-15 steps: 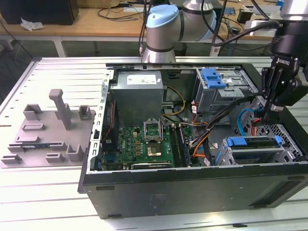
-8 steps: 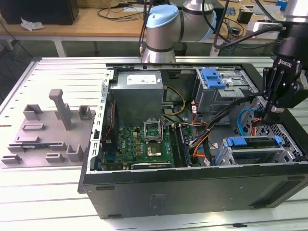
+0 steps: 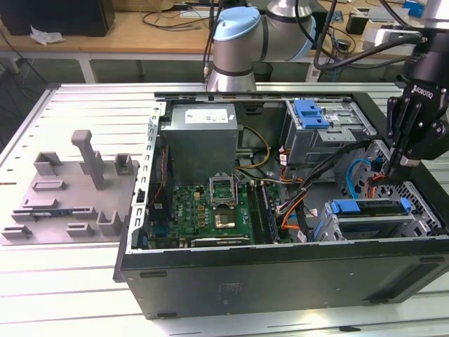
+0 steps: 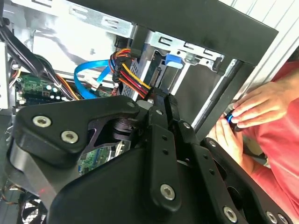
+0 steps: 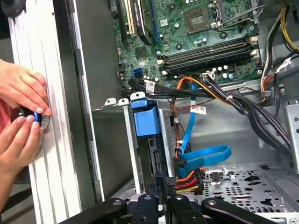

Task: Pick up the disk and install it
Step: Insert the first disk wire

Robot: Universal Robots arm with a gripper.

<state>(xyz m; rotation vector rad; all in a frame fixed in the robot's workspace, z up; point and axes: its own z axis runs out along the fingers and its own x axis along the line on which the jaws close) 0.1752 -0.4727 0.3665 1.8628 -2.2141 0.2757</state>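
Note:
The disk (image 3: 368, 208) sits on edge in the drive cage at the exterior view's right of the open computer case (image 3: 280, 274); only its blue rail and top edge show. In the first wrist view its thin dark edge (image 5: 154, 154) runs below a blue latch (image 5: 145, 119). My gripper (image 3: 403, 167) hangs just behind that cage, over the red, yellow and blue cables. Both wrist views show the gripper (image 5: 163, 183) (image 4: 159, 100) nearly shut, most likely on something between the fingers, its tips beside the cable plugs (image 5: 187, 173) at the disk's end.
A person's hands (image 5: 23, 116) (image 4: 252, 112) hold a small black-and-blue knob (image 5: 29, 116) at the table edge beside the case wall. Bundled cables (image 5: 243, 107) cross above the cage. A second cage (image 3: 323, 126), the grey power supply (image 3: 200, 137) and the motherboard (image 3: 210, 210) fill the case. A grey fixture plate (image 3: 63, 203) lies on the exterior view's left.

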